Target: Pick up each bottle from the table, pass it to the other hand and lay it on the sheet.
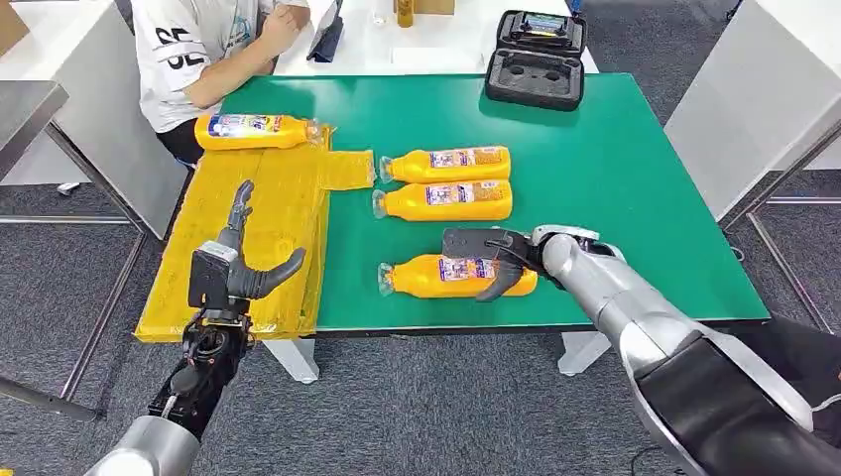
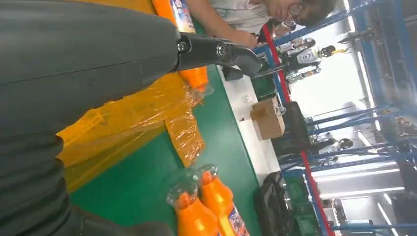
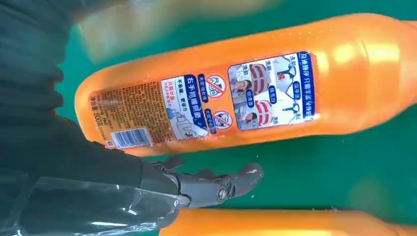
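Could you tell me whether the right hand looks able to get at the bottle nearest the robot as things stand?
Probably yes. The right hand is already over the nearest bottle, fingers spread around its base end, and nothing lies between them; the next bottle lies apart from it on the green table.

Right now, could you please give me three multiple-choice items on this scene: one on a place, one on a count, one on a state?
1. Where does the bottle nearest the seated person lie?
A. on the yellow sheet
B. in the black case
C. on the floor

2. How many orange bottles lie on the bare green table?
A. one
B. three
C. five

3. What is the left hand doing?
A. gripping a bottle
B. pressing the case
C. holding nothing, fingers apart

Answers:
1 A: the far bottle rests on the yellow sheet.
2 B: three lie on the green table.
3 C: the left hand is empty over the sheet.
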Robot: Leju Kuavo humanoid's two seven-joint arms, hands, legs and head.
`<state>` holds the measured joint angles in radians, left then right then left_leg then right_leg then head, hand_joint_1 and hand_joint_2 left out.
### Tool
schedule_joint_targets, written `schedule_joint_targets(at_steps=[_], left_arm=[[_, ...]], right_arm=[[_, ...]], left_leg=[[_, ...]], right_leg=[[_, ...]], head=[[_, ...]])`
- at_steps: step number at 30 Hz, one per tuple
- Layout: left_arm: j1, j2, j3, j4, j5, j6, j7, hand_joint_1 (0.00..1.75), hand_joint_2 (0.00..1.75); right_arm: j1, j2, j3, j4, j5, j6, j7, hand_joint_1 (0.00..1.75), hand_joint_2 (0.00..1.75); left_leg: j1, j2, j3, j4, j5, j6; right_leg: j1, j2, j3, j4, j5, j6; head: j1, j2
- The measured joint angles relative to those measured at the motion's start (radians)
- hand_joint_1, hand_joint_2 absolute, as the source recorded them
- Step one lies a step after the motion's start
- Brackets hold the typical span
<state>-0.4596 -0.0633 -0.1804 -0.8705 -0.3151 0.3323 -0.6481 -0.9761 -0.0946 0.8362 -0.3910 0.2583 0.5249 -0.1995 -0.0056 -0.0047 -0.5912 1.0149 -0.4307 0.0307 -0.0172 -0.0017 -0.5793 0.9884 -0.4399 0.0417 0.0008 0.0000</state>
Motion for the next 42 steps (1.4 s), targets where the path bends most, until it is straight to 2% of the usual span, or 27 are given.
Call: schedule_joint_targets(at_steps=[14, 42], left_arm=[[0.003, 0.0, 0.0, 0.015, 0.007, 0.0, -0.002, 0.0, 1.75], [0.02, -0.006, 0.0, 0.023, 0.01, 0.0, 0.009, 0.0, 1.75]], right_arm=[[-0.001, 0.015, 0.016, 0.022, 0.019, 0.011, 0.019, 0.0, 1.75], [0.024, -0.016, 0.064, 0.062, 0.087, 0.029, 0.065, 0.0, 1.75]], left_leg=[[0.0, 0.0, 0.0, 0.0, 0.0, 0.0], [0.0, 0.0, 0.0, 0.0, 0.0, 0.0]], right_leg=[[0.0, 0.0, 0.0, 0.0, 0.0, 0.0], [0.0, 0.0, 0.0, 0.0, 0.0, 0.0]], head=[[-0.001, 0.0], [-0.001, 0.0]])
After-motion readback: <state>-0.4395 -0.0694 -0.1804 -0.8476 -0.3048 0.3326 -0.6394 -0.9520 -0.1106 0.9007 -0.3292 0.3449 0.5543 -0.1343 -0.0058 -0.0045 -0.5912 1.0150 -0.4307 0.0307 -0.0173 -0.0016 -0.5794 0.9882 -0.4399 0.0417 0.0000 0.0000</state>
